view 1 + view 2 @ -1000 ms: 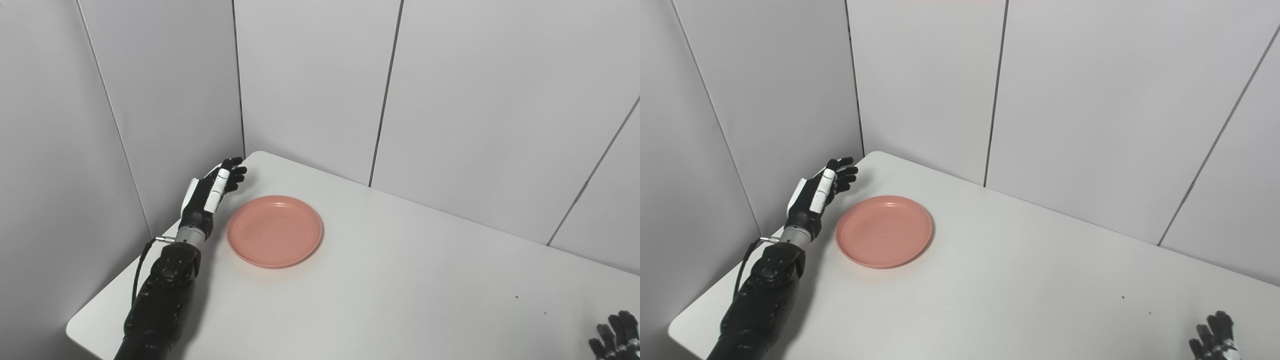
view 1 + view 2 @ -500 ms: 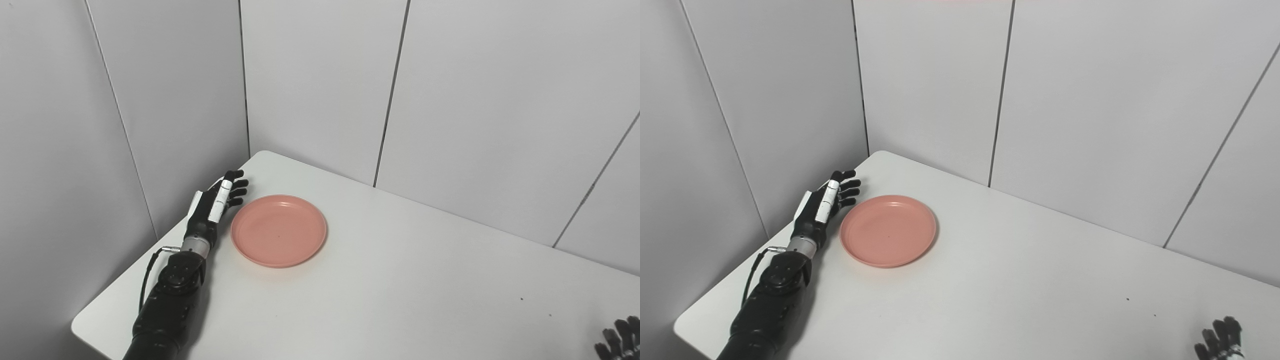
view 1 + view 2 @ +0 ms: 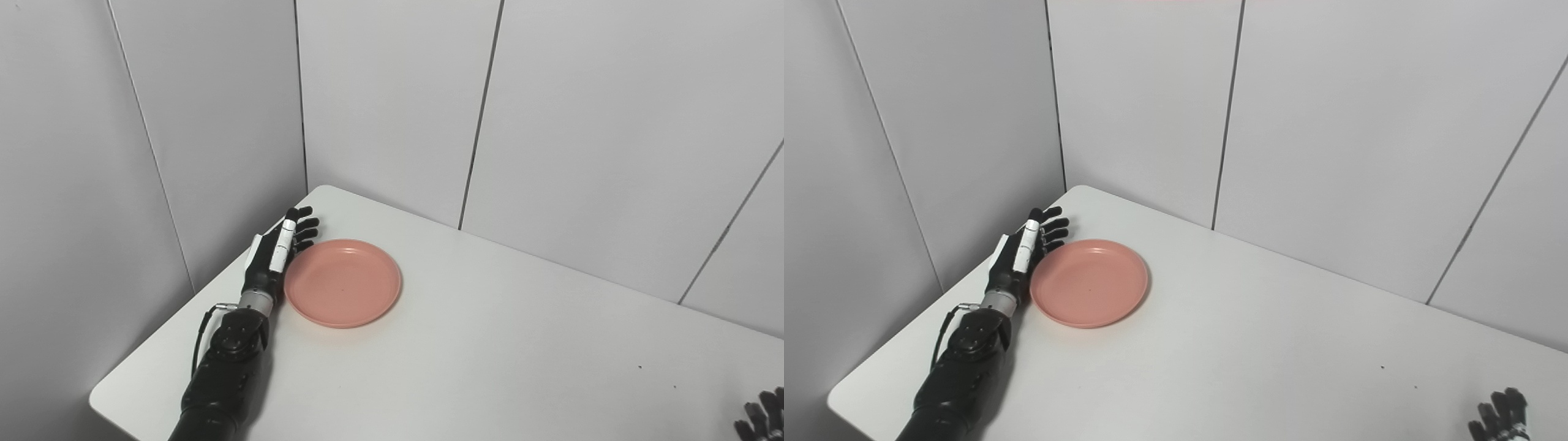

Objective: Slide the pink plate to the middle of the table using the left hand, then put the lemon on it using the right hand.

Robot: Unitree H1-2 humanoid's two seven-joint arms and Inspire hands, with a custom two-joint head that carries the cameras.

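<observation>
- The pink plate (image 3: pixel 342 282) lies flat on the white table (image 3: pixel 490 343), toward its far left corner and well short of the middle.
- It looks light, rigid and smooth, likely to glide; a sideways push on the left rim should serve.
- The left hand (image 3: pixel 275 257) stands edge-on just beside that rim, fingers spread, holding nothing.
- The plate is empty; no lemon is in view.
- The right hand (image 3: pixel 1499 419) shows only fingertips at the near right; I cannot tell its state.
</observation>
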